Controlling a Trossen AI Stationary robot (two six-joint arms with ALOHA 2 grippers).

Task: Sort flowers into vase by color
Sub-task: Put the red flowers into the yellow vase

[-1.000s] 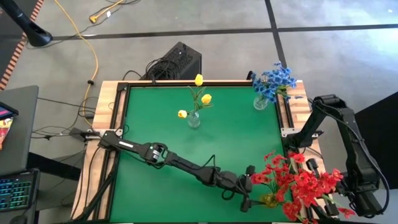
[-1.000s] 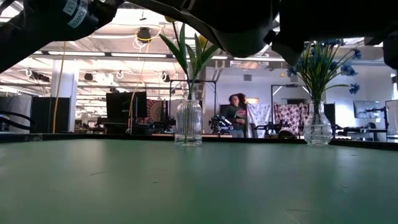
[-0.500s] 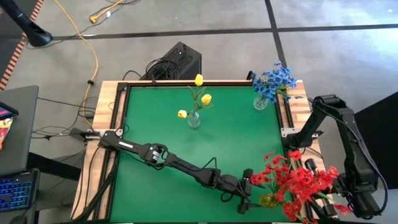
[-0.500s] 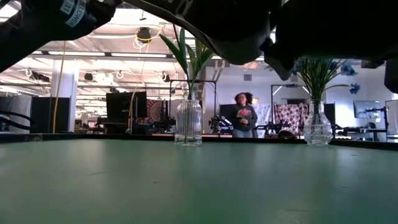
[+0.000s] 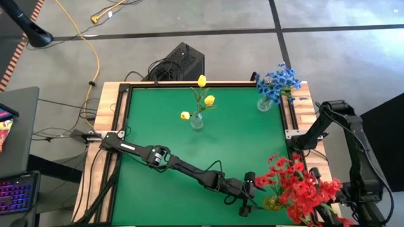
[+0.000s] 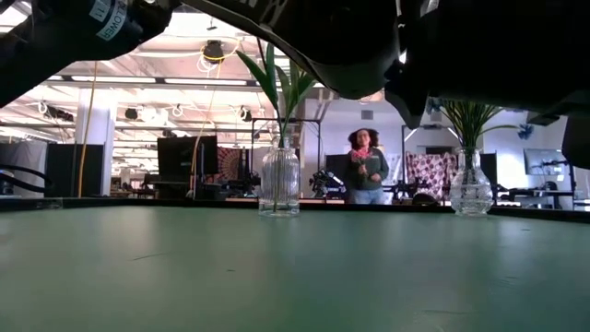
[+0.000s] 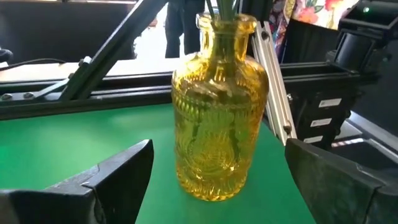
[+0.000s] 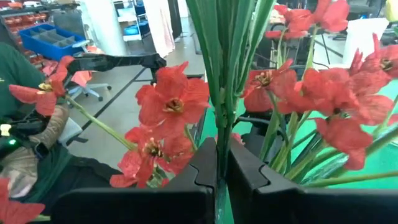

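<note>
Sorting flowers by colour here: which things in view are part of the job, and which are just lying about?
Job:
- red flowers, stems pinched in the right gripper
- yellow vase, between the open left gripper's fingers
- yellow flowers in a clear vase
- blue flowers in a clear vase

Lying about:
- black box
- yellow cable

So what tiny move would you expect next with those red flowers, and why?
Probably the right gripper opens to let go. It is pinched on the green stems of the red flowers, whose stems already stand in the yellow vase near the table's front right corner. The left gripper waits open on either side of that vase, not touching it, perhaps to steady it.
</note>
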